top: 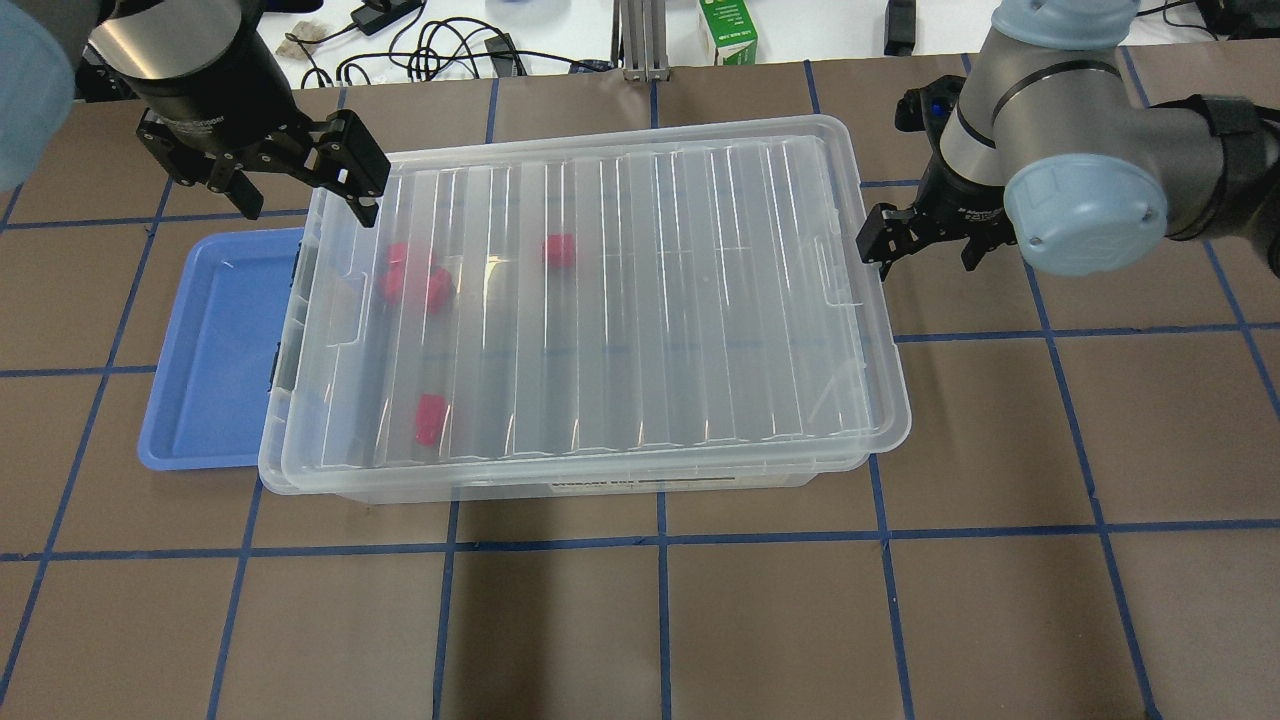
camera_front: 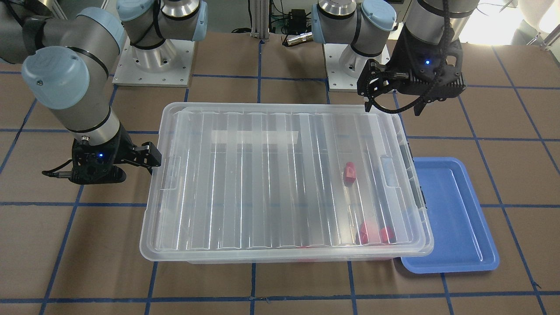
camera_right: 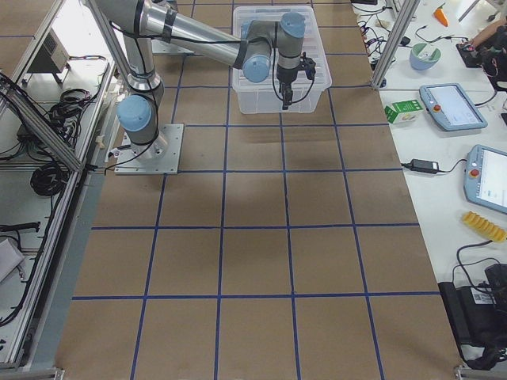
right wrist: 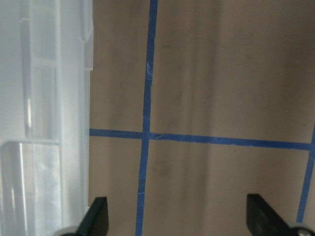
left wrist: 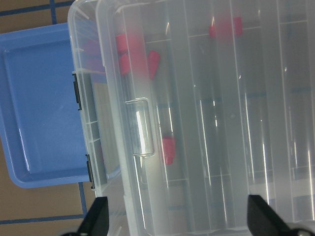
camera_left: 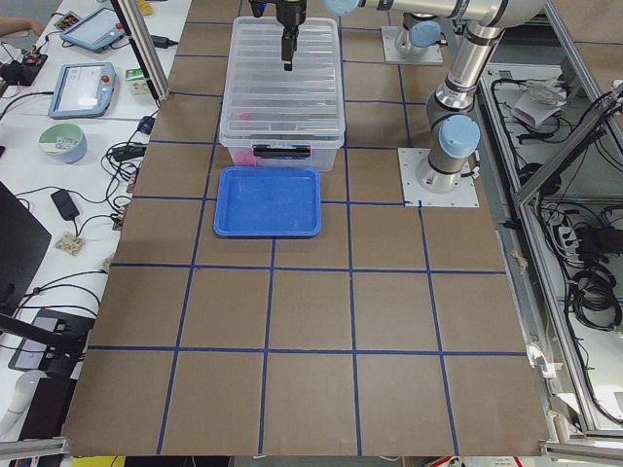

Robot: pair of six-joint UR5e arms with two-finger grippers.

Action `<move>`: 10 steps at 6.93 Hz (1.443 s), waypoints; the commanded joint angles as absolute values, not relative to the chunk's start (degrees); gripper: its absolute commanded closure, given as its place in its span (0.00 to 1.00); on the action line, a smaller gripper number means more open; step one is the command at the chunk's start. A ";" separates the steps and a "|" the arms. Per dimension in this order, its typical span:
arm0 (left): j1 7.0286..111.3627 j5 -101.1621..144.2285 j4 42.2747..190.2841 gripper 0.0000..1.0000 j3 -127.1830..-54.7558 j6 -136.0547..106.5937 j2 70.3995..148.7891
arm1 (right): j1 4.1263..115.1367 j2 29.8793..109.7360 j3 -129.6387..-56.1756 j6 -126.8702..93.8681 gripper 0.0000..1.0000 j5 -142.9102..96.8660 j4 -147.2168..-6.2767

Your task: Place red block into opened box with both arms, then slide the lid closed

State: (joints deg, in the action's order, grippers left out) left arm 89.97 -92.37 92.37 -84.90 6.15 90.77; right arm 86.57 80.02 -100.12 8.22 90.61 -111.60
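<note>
The red block [top: 430, 418] lies inside the box [top: 400, 492] near its left end, on the near side, seen through the lid [top: 650, 290] that covers almost the whole box. The left gripper [top: 308, 200] hangs over the box's far left corner, jaws spread wide and empty, with a blue tray [top: 200, 350] against that end. The right gripper [top: 925, 250] hovers above the tabletop [top: 1000, 450] just beside the box's right end, jaws likewise apart, holding nothing.

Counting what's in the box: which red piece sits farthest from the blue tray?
The lone red piece nearest the middle of the box; the other red pieces lie close to the end beside the blue tray.
</note>
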 commanded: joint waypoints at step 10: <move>90.09 -92.55 92.55 0.00 -84.90 6.50 90.70 | 95.01 87.98 -84.46 -1.14 0.00 89.74 -92.20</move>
